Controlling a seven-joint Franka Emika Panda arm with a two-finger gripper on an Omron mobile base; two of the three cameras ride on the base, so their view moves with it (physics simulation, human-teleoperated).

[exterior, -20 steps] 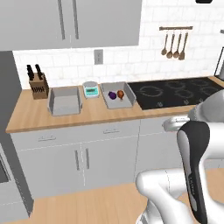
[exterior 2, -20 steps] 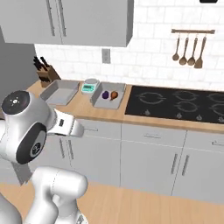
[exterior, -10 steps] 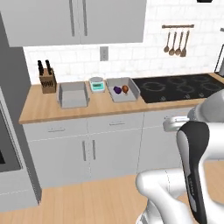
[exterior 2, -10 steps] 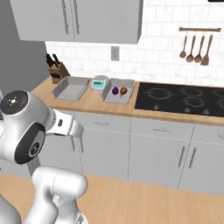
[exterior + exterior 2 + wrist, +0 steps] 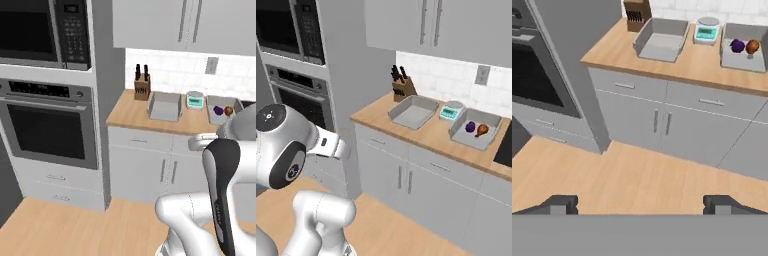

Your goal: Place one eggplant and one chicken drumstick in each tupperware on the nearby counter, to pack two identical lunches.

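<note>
Kitchen wall with built-in oven (image 5: 47, 127) at left; wooden counter (image 5: 431, 134) to its right. Two grey tupperwares on it: left tupperware (image 5: 413, 111) bare, right tupperware (image 5: 476, 130) holding one eggplant (image 5: 471, 127) beside one drumstick (image 5: 482, 130). Small scale (image 5: 451, 110) between them. Gripper (image 5: 641, 204) spread wide, holding nothing, over floor.

Two tupperwares: one (image 5: 413, 112) near counter (image 5: 431, 136) left end, other (image 5: 476, 130) toward right end. One eggplant (image 5: 471, 127), one drumstick (image 5: 482, 130), both in right tupperware. One scale (image 5: 451, 110) between tupperwares. One knife block (image 5: 402, 86) at back left corner.
</note>
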